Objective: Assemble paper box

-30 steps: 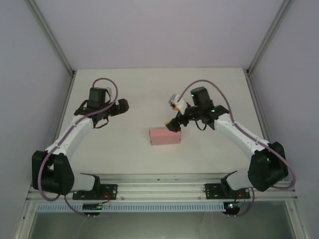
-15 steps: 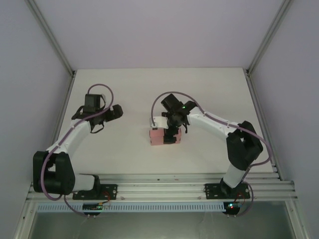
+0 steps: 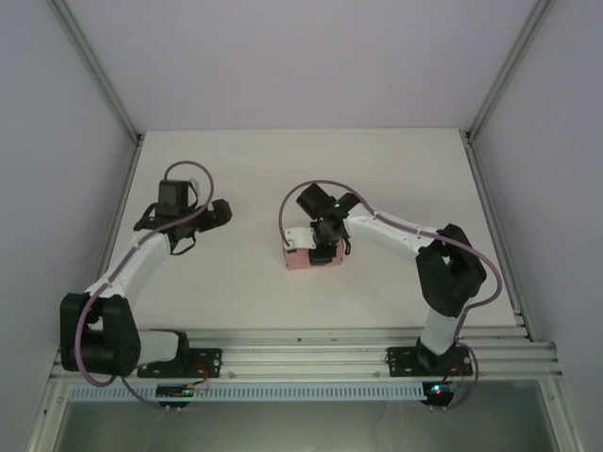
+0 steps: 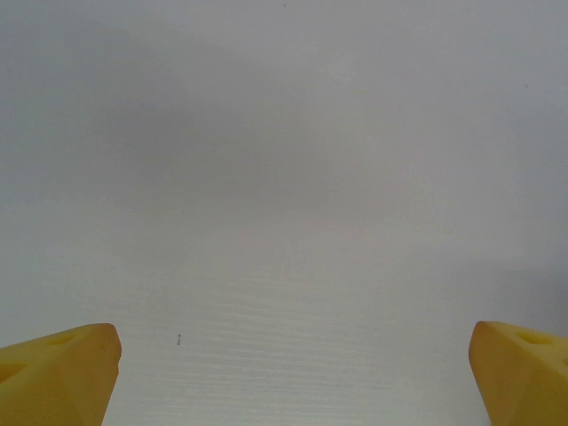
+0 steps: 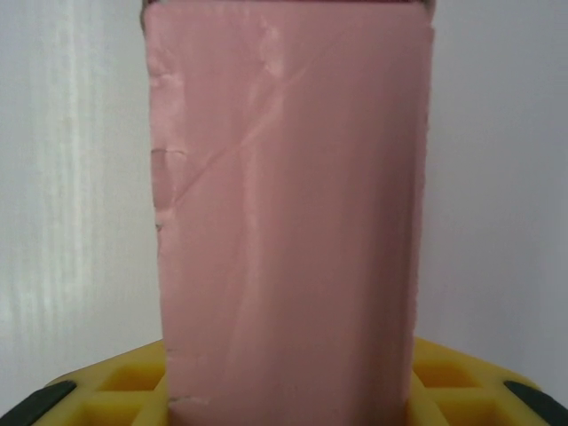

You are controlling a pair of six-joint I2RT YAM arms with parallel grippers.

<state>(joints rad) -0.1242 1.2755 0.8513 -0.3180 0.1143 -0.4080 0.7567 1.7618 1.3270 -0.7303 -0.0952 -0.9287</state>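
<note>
Your right gripper seems clamped on the pink box lying on the table, while your left gripper hovers well apart, its 2 fingers spread wide.

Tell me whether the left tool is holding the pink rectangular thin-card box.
No, the left tool has its yellow fingers spread wide apart, with white table surface showing between them.

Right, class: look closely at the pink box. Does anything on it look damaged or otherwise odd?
Yes. The paper box is marked. In the right wrist view, a diagonal crease runs across its pink face from the upper middle down toward the left edge. That left edge looks dented and wavy rather than straight. Nothing else stands out.
</note>
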